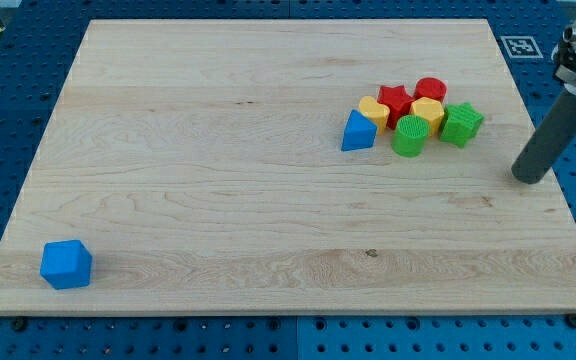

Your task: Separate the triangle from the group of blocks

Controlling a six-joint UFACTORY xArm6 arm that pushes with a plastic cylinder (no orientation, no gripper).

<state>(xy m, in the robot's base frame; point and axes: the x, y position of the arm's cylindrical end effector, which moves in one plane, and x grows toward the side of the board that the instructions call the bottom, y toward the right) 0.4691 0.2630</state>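
Note:
A blue triangle lies at the left end of a tight group of blocks at the board's upper right. It touches a yellow block. The group also holds a red star, a red round block, a yellow hexagon, a green round block and a green star. My tip is at the view's right, below and right of the green star, well apart from the group.
A blue cube-like block sits alone near the board's lower left corner. The wooden board lies on a blue pegboard table. A marker tag lies off the board's upper right corner.

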